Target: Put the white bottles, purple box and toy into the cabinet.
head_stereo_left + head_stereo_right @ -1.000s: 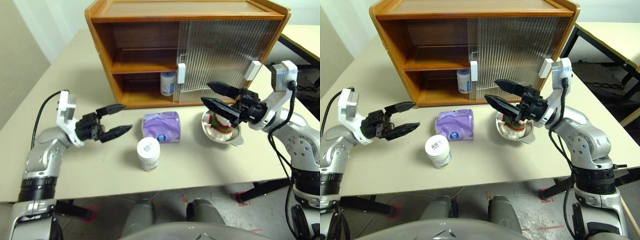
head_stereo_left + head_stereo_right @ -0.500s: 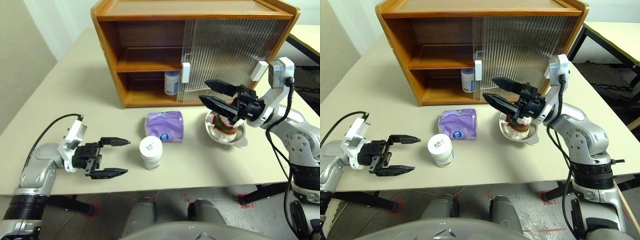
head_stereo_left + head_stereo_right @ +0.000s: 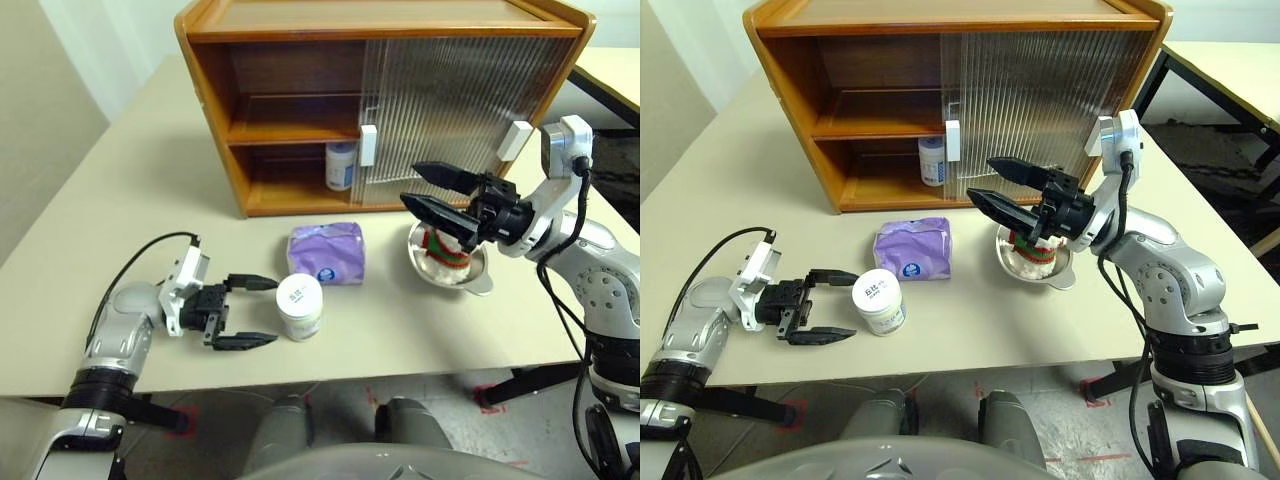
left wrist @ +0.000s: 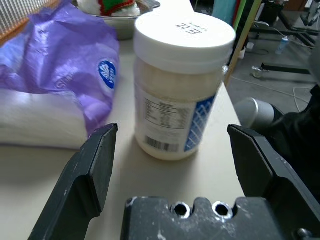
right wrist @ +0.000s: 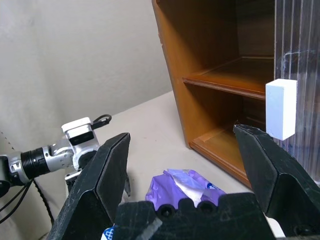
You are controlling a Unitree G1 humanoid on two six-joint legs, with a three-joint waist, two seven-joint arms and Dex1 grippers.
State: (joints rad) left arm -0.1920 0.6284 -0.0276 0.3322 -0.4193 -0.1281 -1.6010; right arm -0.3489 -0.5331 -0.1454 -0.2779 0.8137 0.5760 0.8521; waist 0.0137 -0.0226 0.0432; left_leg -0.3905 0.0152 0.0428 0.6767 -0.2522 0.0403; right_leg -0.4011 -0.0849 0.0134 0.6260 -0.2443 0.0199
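Left gripper [image 3: 250,311] is lying low over the desk [image 3: 120,200] with its fingers spread wide, one on the near side and one on the far side of the white bottle [image 3: 299,306], not touching it. The left wrist camera is giving the close look: the bottle's [image 4: 177,85] barcode label and printed lid, open desk between it and each finger. The purple box [image 3: 325,252] is lying just beyond it. Right gripper [image 3: 425,192] is hovering over the steel bowl [image 3: 450,272], fingers wide and holding nothing. Sitting in that bowl is the toy [image 3: 445,250]. In the cabinet [image 3: 290,110], the second white bottle [image 3: 339,165] is standing on the lower shelf, beside the sliding door's [image 3: 450,100] edge.
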